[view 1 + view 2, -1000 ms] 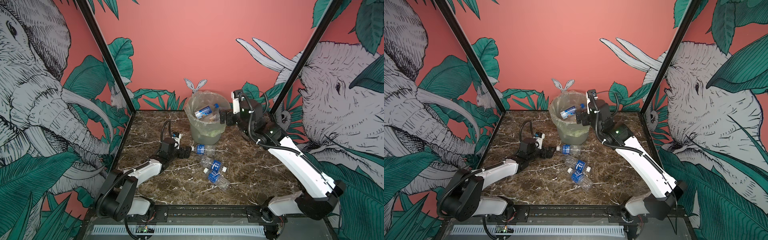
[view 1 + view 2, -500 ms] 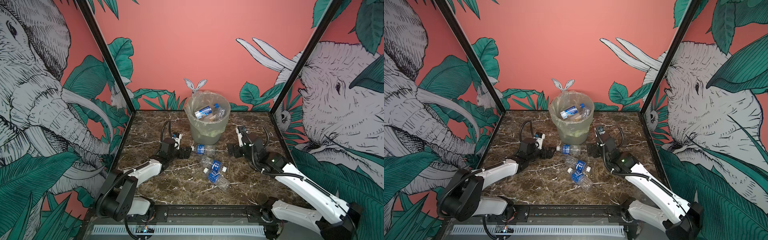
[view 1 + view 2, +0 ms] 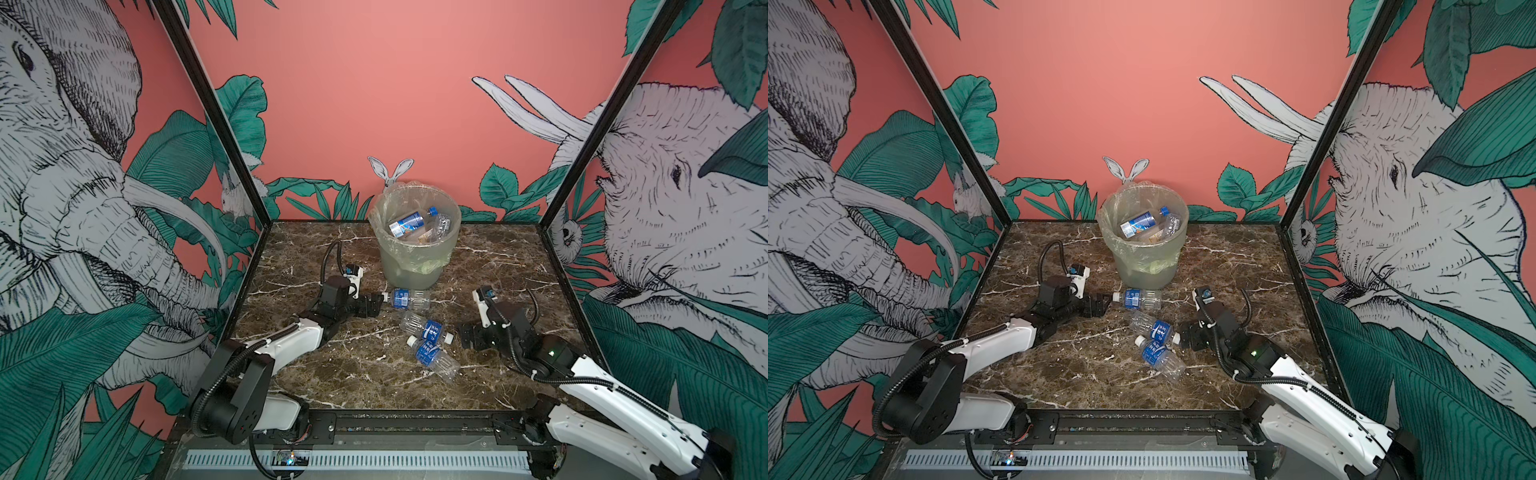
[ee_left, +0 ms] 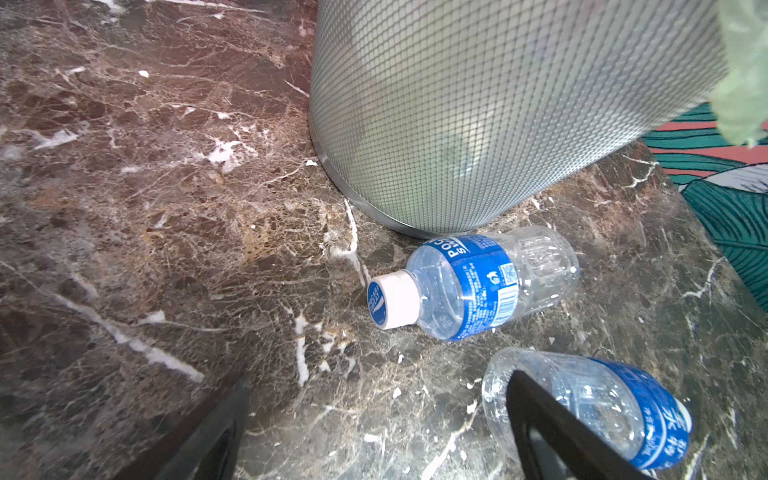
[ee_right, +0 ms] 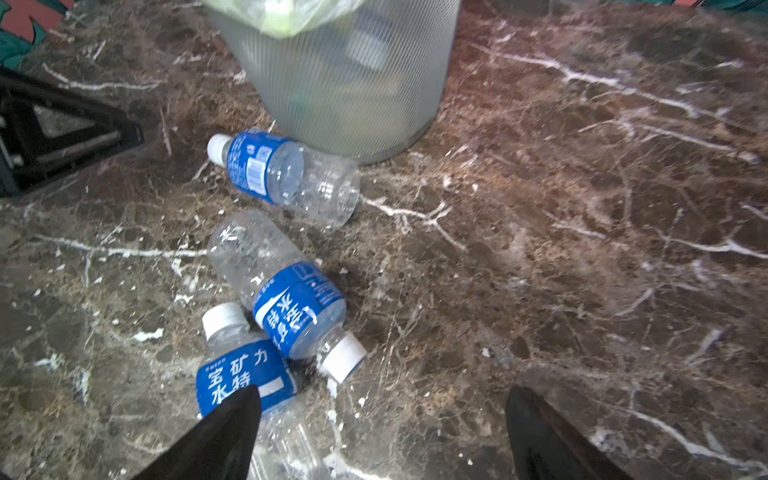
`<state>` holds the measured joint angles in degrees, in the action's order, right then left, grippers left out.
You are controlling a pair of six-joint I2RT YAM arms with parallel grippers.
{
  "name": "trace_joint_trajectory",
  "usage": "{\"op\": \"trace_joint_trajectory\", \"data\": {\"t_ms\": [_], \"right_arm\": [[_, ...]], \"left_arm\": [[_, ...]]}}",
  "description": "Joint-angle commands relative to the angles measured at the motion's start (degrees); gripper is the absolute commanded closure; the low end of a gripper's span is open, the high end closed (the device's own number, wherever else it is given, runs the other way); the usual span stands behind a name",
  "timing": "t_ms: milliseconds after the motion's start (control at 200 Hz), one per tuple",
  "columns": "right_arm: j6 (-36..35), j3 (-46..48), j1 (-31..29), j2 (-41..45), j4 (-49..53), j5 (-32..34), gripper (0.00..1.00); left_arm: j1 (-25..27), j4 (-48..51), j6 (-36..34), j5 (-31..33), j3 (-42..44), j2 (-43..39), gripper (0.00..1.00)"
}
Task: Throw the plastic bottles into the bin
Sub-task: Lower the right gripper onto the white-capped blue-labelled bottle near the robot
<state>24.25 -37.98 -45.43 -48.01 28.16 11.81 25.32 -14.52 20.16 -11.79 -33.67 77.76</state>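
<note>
Note that 3 bottles (image 3: 426, 328) lie on their sides on the table (image 3: 332, 374) in front of the bin (image 3: 409, 266), which stands at the back. More bottles (image 3: 409, 226) are inside it; only the top views show them, since each wrist view catches just the bin's outer wall. The left gripper (image 3: 374, 307) sits low with its fingers spread wide and empty, just off the white cap of the bottle by the bin (image 4: 478, 286), probably so it can close on the neck end. The left wrist view shows this bottle touching or almost touching the bin's foot. The right gripper (image 5: 382, 390) is likewise wide apart and holds nothing, low beside the middle bottle (image 5: 286, 295) and the front bottle (image 5: 241, 374). The right wrist view shows these 2 touching, so expect the neighbour to shift when you lift either
</note>
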Motion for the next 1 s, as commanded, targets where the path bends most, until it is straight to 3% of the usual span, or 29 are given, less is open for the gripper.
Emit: {"op": "trace_joint_trajectory", "data": {"t_ms": [0,235,650,995], "right_arm": [[1.85,0.28,-4.76,-1.24,0.07,2.84,0.06],[4.88,0.04,-12.84,-5.26,0.56,6.79,0.07],[6.97,-4.75,-21.86,-19.45,-1.90,4.80,0.11],[6.04,-7.85,-22.95,-27.91,0.18,8.93,0.12]], "left_arm": [[-0.27,-1.12,0.67,-1.03,0.98,-0.41,0.04],[-0.32,-1.21,0.75,-1.40,0.94,-0.31,0.04],[-0.27,-1.76,1.10,-2.28,0.91,-0.20,0.04],[-0.28,-1.46,1.11,-2.48,0.92,-0.86,0.04]]}}
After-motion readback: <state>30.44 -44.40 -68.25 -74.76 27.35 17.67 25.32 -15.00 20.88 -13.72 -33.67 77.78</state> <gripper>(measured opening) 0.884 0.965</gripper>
